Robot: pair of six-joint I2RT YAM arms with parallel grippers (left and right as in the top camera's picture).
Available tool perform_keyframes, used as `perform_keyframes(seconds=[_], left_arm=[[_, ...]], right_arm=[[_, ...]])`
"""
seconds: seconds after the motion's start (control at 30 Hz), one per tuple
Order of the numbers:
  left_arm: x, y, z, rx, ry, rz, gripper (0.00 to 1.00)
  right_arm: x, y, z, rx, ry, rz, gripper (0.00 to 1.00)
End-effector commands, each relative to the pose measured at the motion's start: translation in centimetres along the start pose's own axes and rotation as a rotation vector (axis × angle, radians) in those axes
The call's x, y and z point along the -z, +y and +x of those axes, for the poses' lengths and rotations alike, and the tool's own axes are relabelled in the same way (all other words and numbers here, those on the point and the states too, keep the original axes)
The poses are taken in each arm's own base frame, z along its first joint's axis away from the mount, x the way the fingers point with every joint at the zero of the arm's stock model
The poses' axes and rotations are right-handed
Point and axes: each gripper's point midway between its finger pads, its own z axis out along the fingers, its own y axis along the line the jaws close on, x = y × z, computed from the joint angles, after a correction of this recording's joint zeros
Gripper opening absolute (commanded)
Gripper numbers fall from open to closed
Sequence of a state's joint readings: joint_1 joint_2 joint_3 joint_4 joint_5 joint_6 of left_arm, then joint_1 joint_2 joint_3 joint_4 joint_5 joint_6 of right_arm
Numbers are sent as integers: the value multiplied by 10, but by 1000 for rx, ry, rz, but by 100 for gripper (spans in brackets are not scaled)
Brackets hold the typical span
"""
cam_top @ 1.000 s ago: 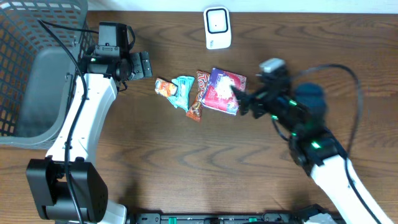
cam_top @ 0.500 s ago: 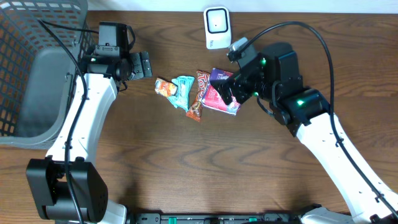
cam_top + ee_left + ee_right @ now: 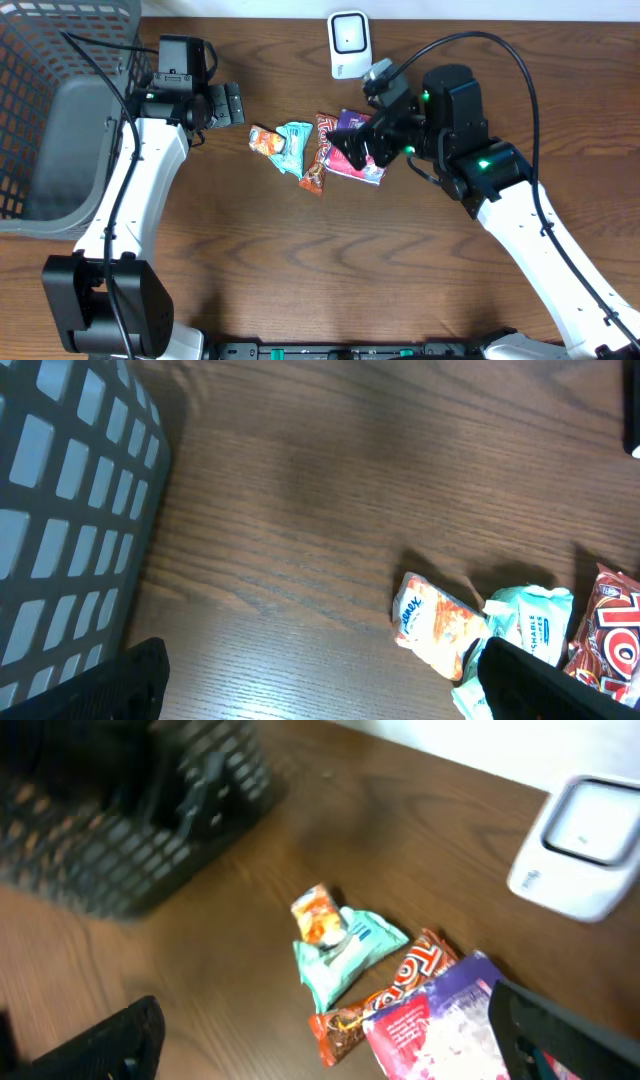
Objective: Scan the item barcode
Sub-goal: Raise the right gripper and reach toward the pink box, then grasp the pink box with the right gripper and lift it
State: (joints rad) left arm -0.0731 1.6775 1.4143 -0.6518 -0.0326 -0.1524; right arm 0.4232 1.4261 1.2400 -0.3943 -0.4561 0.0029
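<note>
Right gripper (image 3: pixel 357 147) is being held wide open, with nothing being gripped. It is being positioned directly above the purple pouch (image 3: pixel 362 170), and much of the pouch is being covered by it in the overhead view. Whether the pouch is being touched cannot be told. In the right wrist view the pouch (image 3: pixel 440 1030) is being shown low in frame, between the two dark fingers (image 3: pixel 120 1040) and nearer the right-hand one.

Left gripper (image 3: pixel 232 103) is also being held wide open and empty. It is being kept off to the left, near the grey basket (image 3: pixel 40 110) and well apart from the items. Its fingertips (image 3: pixel 560 685) are being seen at the bottom corners of the left wrist view, over the wooden table (image 3: pixel 330 490).

Items are being shown in a tight cluster at mid-table:
- The orange packet (image 3: pixel 264 141) is being seen leftmost.
- The teal packet (image 3: pixel 295 143) is touching it.
- The red candy bar (image 3: pixel 317 160) is just beside the teal one.
- The purple pouch is being seen at the bar's right edge, touching or overlapping it.

Some print on the packs can be read.

The white scanner (image 3: pixel 350 43) is being seen at the far table edge, apart from the cluster and just beyond the right gripper. In the right wrist view it (image 3: pixel 590 845) is being shown at upper right, with the pouch below it.
</note>
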Motion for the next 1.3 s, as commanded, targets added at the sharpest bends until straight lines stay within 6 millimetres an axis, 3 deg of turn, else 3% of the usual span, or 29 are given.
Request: perform_keyframes(seconds=[0.0,0.2,0.4,0.73,1.0,1.27], left_arm=[[-4,4,3,-7,12,-15,98],[-4,4,3,-7,12,-14,98],[-4,4,3,-7,12,-15,98],[-4,4,3,-7,12,-15,98],[-4,4,3,-7,12,-15,98],[-4,4,3,-7,12,-15,98]], right_arm=[[3,-26,-8,-218,-40,154,99],[12,-63,0,-409,-69,375,99],[7,-84,20,-534,-23,430,92],[-5,-117,69,-612,361,452,99],[-39,-125,99,-607,468,417,99],[-37,-133,104,-602,474,457,99]])
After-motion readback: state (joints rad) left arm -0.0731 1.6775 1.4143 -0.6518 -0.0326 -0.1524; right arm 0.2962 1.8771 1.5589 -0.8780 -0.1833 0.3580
